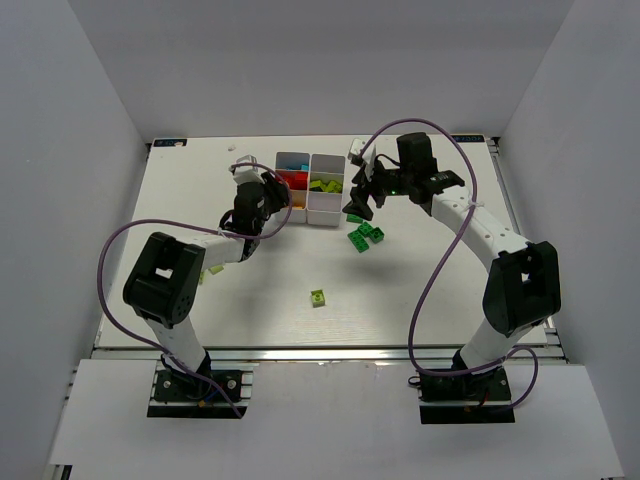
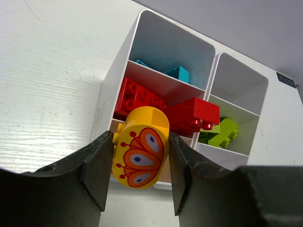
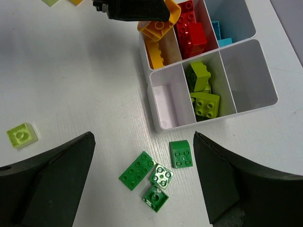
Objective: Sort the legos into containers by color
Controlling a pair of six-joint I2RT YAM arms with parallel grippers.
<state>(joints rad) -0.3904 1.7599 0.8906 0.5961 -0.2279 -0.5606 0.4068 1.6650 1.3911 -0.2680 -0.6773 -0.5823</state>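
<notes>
- We see the left gripper [image 2: 140, 177] clamped on a yellow brick [image 2: 144, 127], one finger on each side of it; the brick has a rounded top and a red and orange printed pattern
- We see that brick held above the near left compartment of the tray [image 2: 111, 94]; the right wrist view shows yellow and orange pieces [image 3: 158, 52] already in that compartment
- We find red bricks [image 2: 142, 97] in the middle left compartment and blue bricks [image 2: 178, 73] in the far left one
- We find lime bricks [image 3: 201, 92] in the middle right compartment
- We see the right gripper [image 3: 144, 156] with its jaws wide apart and nothing between them, hanging over the table [image 1: 450, 300] just to the right of the tray's right column
- We count four green bricks [image 3: 137, 171] loose on the table under that gripper, close together and just beside the tray's right wall
- We see a lone lime brick [image 1: 318, 297] on the table well apart from the tray, between the two arms
</notes>
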